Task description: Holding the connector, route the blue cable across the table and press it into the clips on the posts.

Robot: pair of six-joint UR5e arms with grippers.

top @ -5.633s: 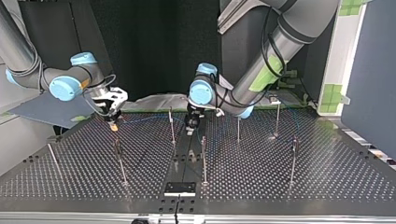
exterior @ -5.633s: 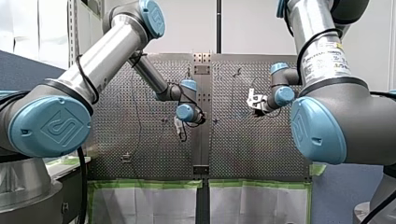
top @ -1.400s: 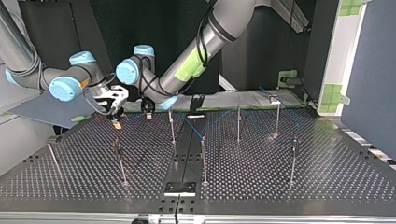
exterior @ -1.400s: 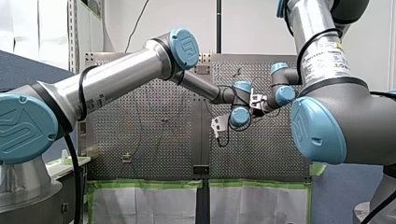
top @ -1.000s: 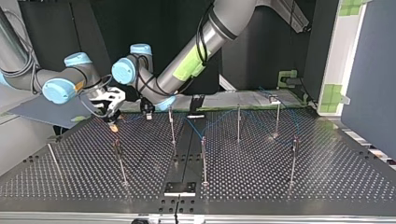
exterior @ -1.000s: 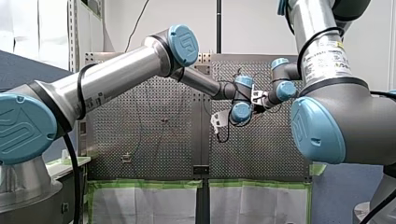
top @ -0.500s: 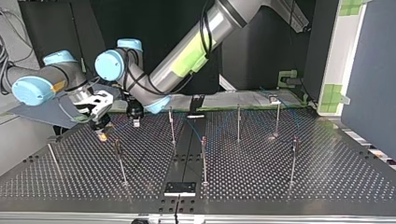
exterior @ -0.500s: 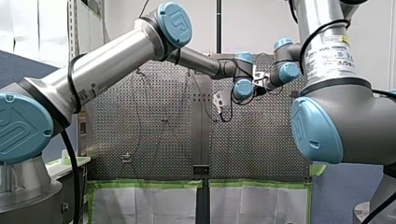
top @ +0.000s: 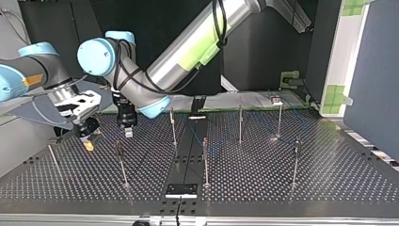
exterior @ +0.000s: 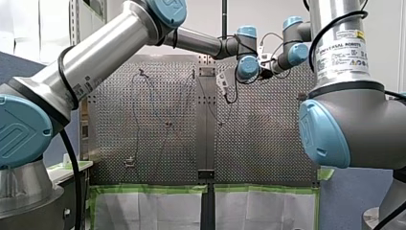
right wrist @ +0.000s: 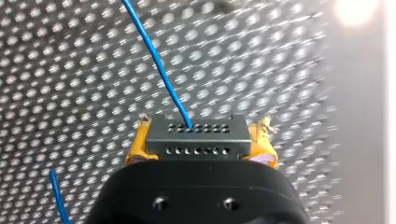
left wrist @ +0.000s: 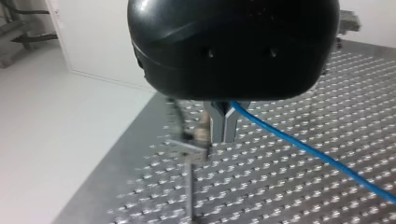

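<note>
The right wrist view shows what no other view does. My right gripper (right wrist: pixel 200 142) has its yellow-padded fingers (right wrist: pixel 136 150) clamped on the two ends of a grey metal connector block (right wrist: pixel 196 139) with two rows of small holes. A thin blue cable (right wrist: pixel 156 65) leaves the block toward eleven o'clock over the perforated metal surface (right wrist: pixel 261 60). In the top view that gripper (top: pixel 87 135) is only a dark tip with an orange spot, above the surface (top: pixel 254 179) near its nine o'clock side, and the connector cannot be made out. The left wrist view gives my left gripper (left wrist: pixel 222 125): its narrow metal fingers are closed almost together on the cable (left wrist: pixel 317 156), which runs off toward four o'clock, just beside a blurred thin metal post (left wrist: pixel 190 182). The top view places this gripper (top: pixel 127 131) at three o'clock of the right one, apart from it, with more such posts (top: pixel 205 160) farther toward three o'clock. The front view shows the two grippers close together, left (exterior: pixel 222 82) at eight o'clock of right (exterior: pixel 264 56), but neither pair of fingers.
</note>
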